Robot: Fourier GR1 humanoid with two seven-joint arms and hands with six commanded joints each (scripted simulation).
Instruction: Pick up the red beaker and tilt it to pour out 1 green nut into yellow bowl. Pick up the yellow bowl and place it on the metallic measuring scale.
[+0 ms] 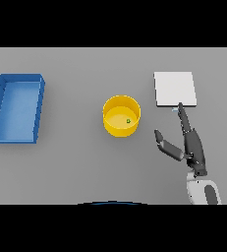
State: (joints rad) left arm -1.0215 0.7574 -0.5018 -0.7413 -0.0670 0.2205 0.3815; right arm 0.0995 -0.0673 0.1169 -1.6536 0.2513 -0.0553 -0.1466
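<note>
Right hand (191, 145) hovering with fingers spread, holding nothing; needing firm rim grasp on yellow bowl (121, 116), keeping green nut (128, 120) inside, level.

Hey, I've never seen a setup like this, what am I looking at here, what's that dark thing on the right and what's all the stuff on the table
This is one picture taken from a humanoid robot's head, looking down at a grey table in front of it. The dark shape on the right is the robot's right hand, on a white and grey arm; its fingers are stretched out and it holds nothing. One fingertip reaches the near edge of the flat, square metallic measuring scale. In the middle stands a round yellow bowl with one small green nut inside. On the left lies a rectangular blue tray. The left hand is out of view, and no red beaker shows anywhere.
</note>
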